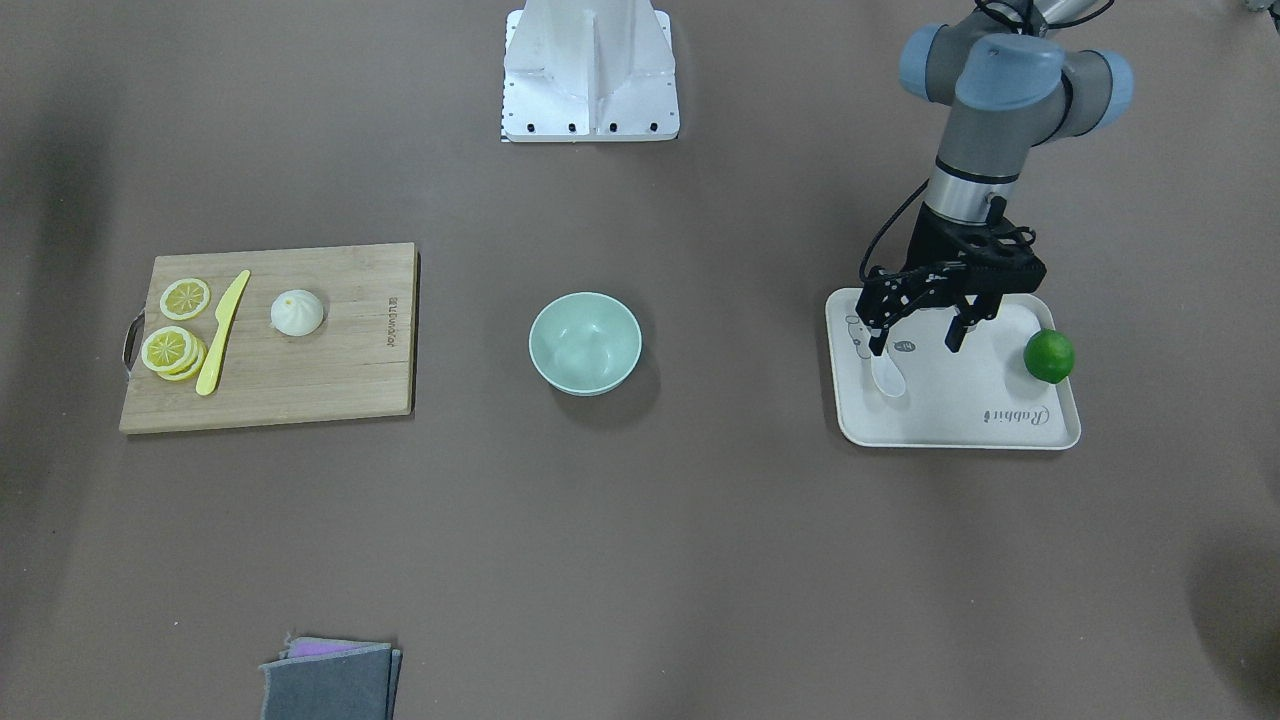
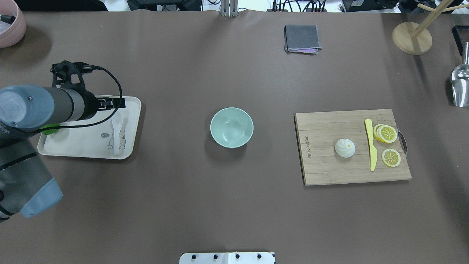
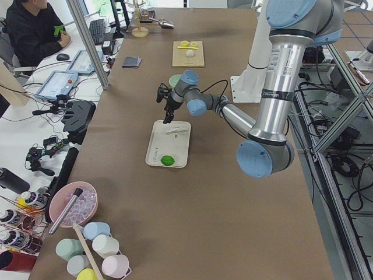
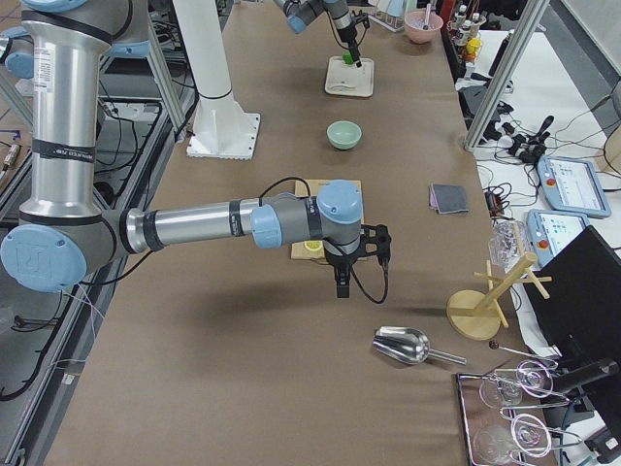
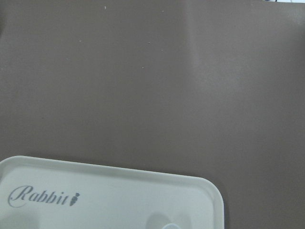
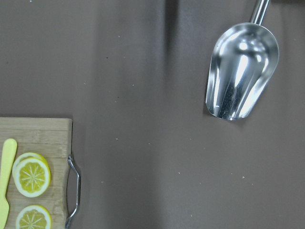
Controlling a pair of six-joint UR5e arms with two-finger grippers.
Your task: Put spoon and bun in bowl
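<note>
Wooden board (image 2: 322, 168), right: lemon slices (image 2: 388, 134) and yellow knife (image 2: 372, 150) at its right end, by the metal handle. Cream tray (image 2: 80, 145), left, printed "Rabbit": green lime (image 1: 1049, 356) at its left edge. Far side: pink bowl (image 2: 11, 25) at left corner, folded grey cloth (image 2: 301, 38), wooden stand (image 2: 412, 37), steel scoop (image 6: 240, 71) far right.

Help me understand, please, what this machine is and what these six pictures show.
Two robot arms work at a brown table, each ending in a two-finger tool. Two pictures look down from opposite sides, two look along the table from its ends, two come from wrist cameras. The left tool hangs open and empty over a white tray holding the spoon and a lime. The bowl stands empty mid-table. The bun lies on a wooden board beside a yellow knife and lemon slices. The right tool hovers near that board; it is open.
</note>
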